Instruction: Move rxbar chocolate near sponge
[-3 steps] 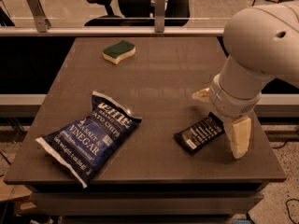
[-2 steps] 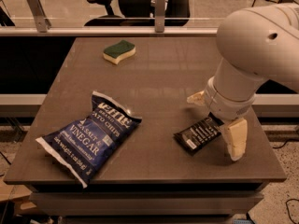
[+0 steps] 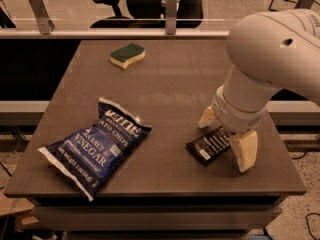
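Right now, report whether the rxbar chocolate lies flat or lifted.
Flat: rxbar chocolate rests on the table, open end effector straddling it.

the arm (image 3: 270, 49) comes in from 2 o'clock and bends down into a thick wrist (image 3: 239, 104). the gripper (image 3: 226, 134) hangs low at about 4 o'clock in the view, its two pale fingers (image 3: 243, 151) spread apart, one toward 10 o'clock, the other toward 4 o'clock.

pincer (image 3: 225, 135) astride rxbar chocolate (image 3: 207, 147), bare table (image 3: 170, 86) toward sponge (image 3: 127, 55)
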Tool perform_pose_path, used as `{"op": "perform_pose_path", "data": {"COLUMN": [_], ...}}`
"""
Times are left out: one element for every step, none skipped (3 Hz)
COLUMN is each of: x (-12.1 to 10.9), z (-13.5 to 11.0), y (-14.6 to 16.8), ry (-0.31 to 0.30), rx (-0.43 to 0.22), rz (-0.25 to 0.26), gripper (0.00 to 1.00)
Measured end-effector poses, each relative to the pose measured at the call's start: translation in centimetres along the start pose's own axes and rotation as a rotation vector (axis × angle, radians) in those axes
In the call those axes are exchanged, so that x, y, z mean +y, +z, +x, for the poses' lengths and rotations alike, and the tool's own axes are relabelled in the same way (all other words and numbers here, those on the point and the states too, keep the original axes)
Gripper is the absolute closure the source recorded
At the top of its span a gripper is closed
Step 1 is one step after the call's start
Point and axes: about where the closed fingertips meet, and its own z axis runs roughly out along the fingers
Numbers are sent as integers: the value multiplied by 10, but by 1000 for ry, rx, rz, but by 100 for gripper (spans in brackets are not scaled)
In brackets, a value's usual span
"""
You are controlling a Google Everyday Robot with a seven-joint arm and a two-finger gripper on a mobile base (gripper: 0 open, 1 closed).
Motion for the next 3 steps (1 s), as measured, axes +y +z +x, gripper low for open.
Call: {"op": "perform_pose_path", "data": {"x": [-1,-1,-1], "z": [0,0,0], "y": [-4,-11,-11], "ry": [0,0,0], "rx": [0,0,0], "rz": [0,0,0], "gripper": [64,88,100]}}
